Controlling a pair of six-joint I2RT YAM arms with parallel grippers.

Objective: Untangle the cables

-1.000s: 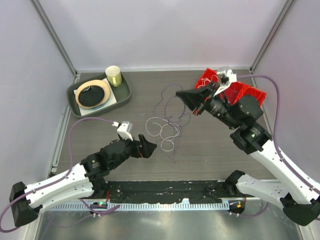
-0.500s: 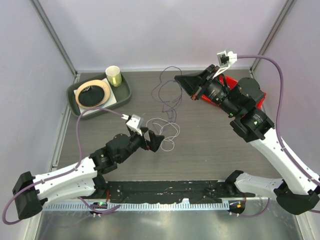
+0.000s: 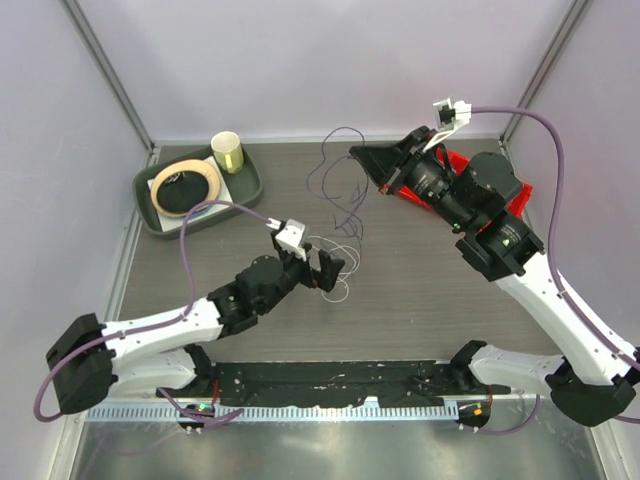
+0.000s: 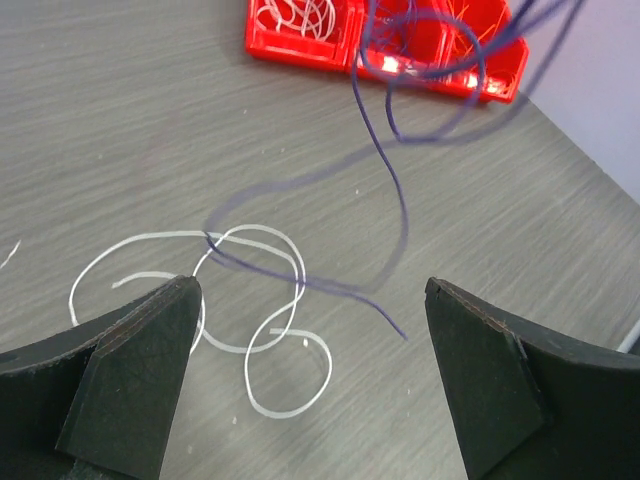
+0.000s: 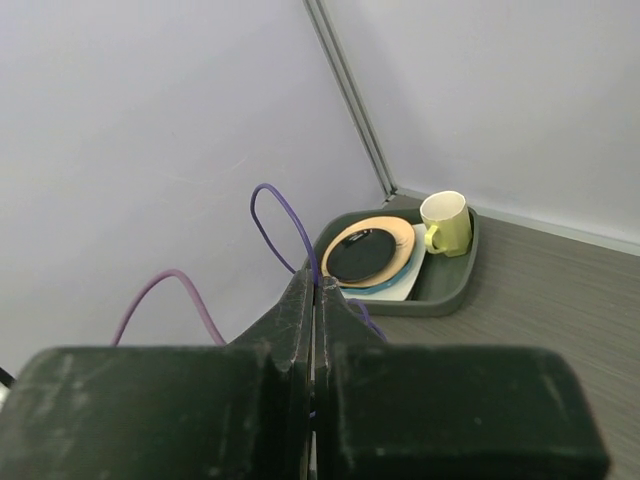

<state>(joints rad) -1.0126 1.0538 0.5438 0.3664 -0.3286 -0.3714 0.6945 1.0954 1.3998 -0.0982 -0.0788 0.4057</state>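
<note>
The right gripper (image 3: 360, 158), clamped on the thin purple cable (image 4: 400, 205), holds it high to tug it free of the looped white cable (image 4: 160, 236). The open left gripper (image 4: 310, 300) hovers above, probably to grasp the purple one.

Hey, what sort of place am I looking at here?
Probably a robot lab test cell: plain pale walls on metal posts box in a grey wood-grain table, with a red bin and a dish tray set out as props.

Purple cable (image 4: 404, 210) blurred, cut by top edge; red bin (image 4: 300, 50) likewise
</note>
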